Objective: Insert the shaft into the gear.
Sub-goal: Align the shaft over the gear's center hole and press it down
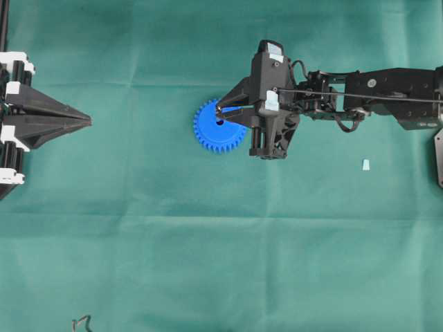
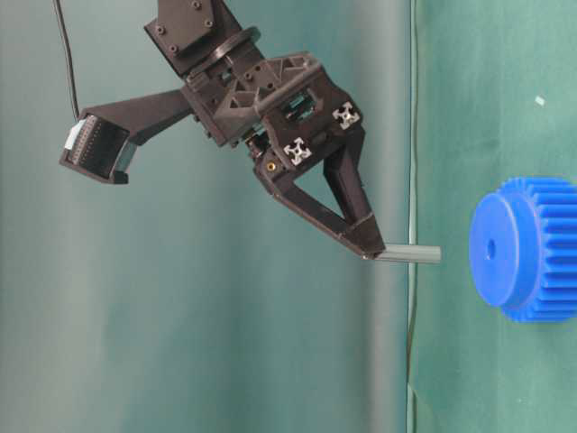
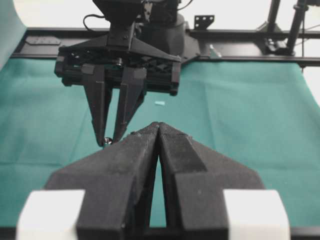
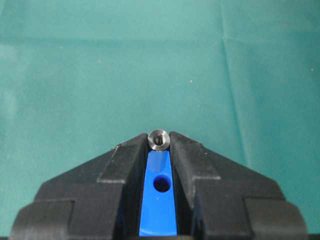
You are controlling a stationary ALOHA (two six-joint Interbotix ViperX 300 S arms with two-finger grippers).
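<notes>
I've got the right gripper pinched tight on the shaft, pin held upright above the gear, which lies flat on the creased green cloth. From the table-level view the shaft's lower end hangs clear of the gear's hub. My left gripper sits closed and empty at the cloth's edge, a small pale scrap lying well off to the right.
</notes>
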